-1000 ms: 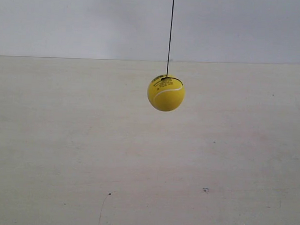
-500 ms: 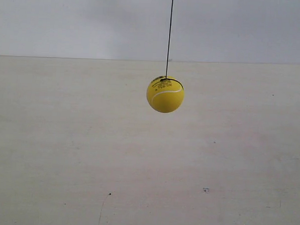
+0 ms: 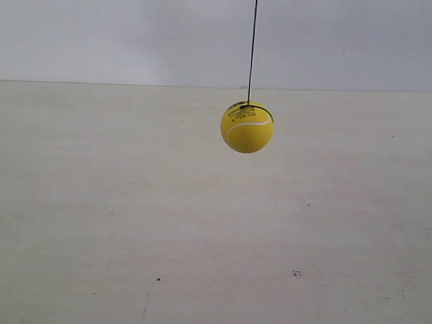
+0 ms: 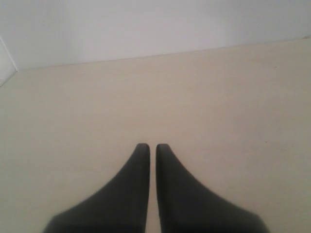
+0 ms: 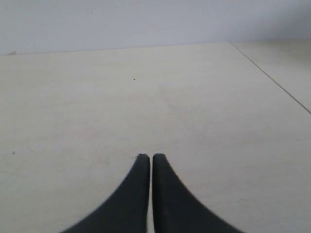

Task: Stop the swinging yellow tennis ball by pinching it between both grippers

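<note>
Your left hand [image 4: 152, 145] clenched on nothing, over the bench [image 4: 73, 107]; your right hand [image 5: 147, 156] likewise clenched, empty; yellow tennis ball [image 3: 247, 127] on its string [image 3: 253, 42] above the bench, untouched

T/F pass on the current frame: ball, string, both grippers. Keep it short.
1. The yellow tennis ball hangs in the air on a thin dark string. True.
2. Both grippers are pinching the ball. False: no arm shows in the exterior view, and neither wrist view shows the ball.
3. The left gripper is shut with nothing between its jaws. True.
4. The right gripper is wide open. False: its jaws are together, over bare table.
5. The ball is plain yellow with no markings. False: it has a white curved seam and small black print.
</note>
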Controlling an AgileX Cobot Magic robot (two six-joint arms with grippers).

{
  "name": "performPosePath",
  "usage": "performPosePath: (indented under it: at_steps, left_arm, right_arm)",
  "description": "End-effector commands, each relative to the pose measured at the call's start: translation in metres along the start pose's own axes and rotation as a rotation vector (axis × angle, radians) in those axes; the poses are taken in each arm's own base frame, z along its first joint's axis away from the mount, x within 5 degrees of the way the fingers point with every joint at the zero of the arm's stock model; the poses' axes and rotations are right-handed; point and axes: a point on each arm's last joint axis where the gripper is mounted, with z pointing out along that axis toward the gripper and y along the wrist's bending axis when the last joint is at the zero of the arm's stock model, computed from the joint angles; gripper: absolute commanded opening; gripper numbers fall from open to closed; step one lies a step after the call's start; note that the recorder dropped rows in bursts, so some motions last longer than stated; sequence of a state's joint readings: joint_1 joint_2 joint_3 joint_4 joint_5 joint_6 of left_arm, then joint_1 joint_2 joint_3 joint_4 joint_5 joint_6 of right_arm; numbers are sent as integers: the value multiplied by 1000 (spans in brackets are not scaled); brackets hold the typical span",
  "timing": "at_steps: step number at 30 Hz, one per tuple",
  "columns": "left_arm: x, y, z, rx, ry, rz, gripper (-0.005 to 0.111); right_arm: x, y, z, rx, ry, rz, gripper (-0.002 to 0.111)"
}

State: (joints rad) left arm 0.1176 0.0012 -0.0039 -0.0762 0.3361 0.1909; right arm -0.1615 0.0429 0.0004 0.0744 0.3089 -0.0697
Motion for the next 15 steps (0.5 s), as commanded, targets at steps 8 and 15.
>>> performPosePath:
  at_steps: [8, 15]
  left_arm:
    - [1, 3, 0, -32, 4, -35, 5]
    - [1, 3, 0, -33, -1, -35, 5]
  right_arm:
    - [-1, 0, 0, 7, -5, -3, 0]
    - [-1, 0, 0, 7, -5, -3, 0]
